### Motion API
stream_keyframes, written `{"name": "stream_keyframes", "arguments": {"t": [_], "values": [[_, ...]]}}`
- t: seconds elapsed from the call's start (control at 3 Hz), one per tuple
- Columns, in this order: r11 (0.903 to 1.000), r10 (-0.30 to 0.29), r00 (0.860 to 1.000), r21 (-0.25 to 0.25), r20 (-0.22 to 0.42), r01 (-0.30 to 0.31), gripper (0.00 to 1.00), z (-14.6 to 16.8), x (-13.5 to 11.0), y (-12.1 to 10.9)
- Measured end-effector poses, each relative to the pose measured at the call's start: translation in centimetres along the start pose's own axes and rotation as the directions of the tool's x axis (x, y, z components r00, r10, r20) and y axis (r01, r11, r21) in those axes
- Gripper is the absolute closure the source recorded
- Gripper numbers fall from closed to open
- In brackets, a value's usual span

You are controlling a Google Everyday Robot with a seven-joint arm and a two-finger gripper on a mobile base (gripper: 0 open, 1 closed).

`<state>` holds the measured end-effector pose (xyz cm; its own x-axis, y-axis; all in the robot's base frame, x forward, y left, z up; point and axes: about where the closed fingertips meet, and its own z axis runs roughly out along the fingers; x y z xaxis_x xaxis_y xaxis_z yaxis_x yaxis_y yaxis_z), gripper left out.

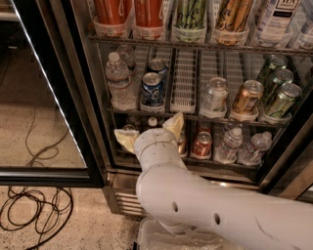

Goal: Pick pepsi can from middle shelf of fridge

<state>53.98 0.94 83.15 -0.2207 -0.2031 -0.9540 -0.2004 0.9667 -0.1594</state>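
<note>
Claw [150,132] below middle shelf [195,117] hides bottles [152,121]; top cans [111,10] cropped.

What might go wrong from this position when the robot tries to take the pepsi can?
1. The open tool sits below the front edge of the middle shelf. If it rises straight up, its fingers may hit that edge.
2. The water bottle stands close beside the pepsi can, so one finger may knock it over.
</note>
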Motion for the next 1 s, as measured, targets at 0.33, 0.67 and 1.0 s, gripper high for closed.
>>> {"name": "stream_keyframes", "arguments": {"t": [0.33,0.67,1.0], "values": [[0.9994,0.005,0.998,0.033,0.055,-0.007,0.0,1.6,-1.4,-0.5],[0.9967,0.019,0.994,0.076,0.108,-0.027,0.02,2.9,-2.3,-1.6],[0.9924,0.023,0.986,0.115,0.167,-0.042,0.03,4.1,-3.4,-2.3]]}}
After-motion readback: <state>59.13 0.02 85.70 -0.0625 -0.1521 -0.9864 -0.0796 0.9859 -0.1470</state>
